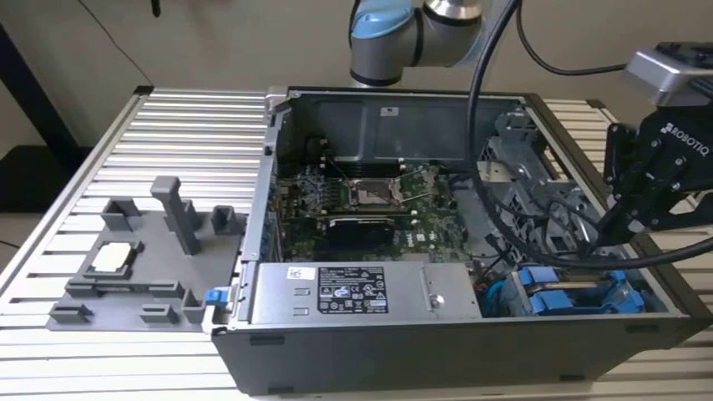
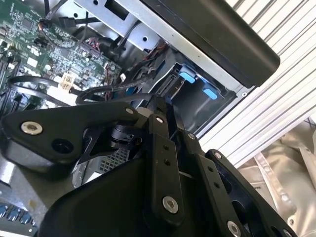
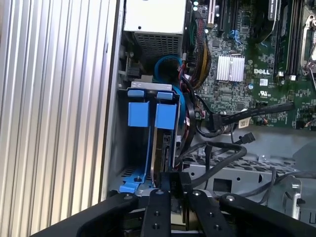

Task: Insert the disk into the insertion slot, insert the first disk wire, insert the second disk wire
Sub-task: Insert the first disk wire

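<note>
Found disk (image 3: 138, 114) seated in insertion slot (image 3: 133, 153), blue carrier tabs facing out, in corner of open case (image 1: 446, 355) at the exterior view's right. Saw gripper (image 1: 613, 236) close above, narrow, pinching black disk wire (image 3: 176, 178).

Blue disk carrier (image 3: 166, 117), green mobo (image 3: 276, 94), black hand (image 1: 613, 230).
</note>
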`<state>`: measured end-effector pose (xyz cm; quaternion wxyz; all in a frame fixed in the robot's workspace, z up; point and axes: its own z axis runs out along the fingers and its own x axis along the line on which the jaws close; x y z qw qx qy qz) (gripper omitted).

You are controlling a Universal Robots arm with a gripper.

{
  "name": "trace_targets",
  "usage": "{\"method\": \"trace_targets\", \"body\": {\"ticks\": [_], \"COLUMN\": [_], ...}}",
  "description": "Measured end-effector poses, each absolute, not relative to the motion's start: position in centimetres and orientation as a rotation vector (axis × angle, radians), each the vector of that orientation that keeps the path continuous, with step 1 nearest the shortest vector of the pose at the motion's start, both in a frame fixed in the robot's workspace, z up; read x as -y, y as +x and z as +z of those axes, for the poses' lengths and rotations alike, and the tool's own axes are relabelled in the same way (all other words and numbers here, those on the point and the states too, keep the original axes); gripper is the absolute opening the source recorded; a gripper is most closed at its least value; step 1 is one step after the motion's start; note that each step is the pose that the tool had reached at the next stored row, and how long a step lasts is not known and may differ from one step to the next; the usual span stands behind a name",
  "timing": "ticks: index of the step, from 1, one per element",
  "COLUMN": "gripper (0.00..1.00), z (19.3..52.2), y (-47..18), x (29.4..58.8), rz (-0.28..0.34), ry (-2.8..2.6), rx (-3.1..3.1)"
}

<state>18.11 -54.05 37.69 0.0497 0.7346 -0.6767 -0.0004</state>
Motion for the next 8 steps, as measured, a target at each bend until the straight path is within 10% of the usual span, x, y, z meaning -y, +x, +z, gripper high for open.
{"method": "trace_targets", "body": {"ticks": [8], "gripper": [0.19], "z": [36.66], "y": [18.15], "x": [54.35], "rz": [-0.001], "ry": [2.238], "rx": [2.061]}}
